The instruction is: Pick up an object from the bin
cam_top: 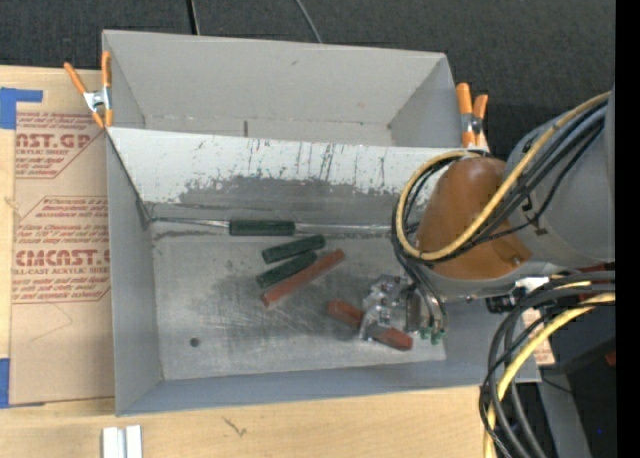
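My gripper [385,321] is low in the bin's right front corner, its metal fingers down at a red-brown stick. This stick [398,340] lies just under the fingers, with one end in front of them and the other at their left side. Whether the stick is between the fingers is hidden by the gripper's body. Another red-brown stick [303,277] lies slanted further left, towards the middle of the bin.
Two dark green sticks [290,258] lie side by side near the bin's middle, and a third dark green one [262,229] lies along the back wall's foot. The arm's orange dome and cables hang over the bin's right wall.
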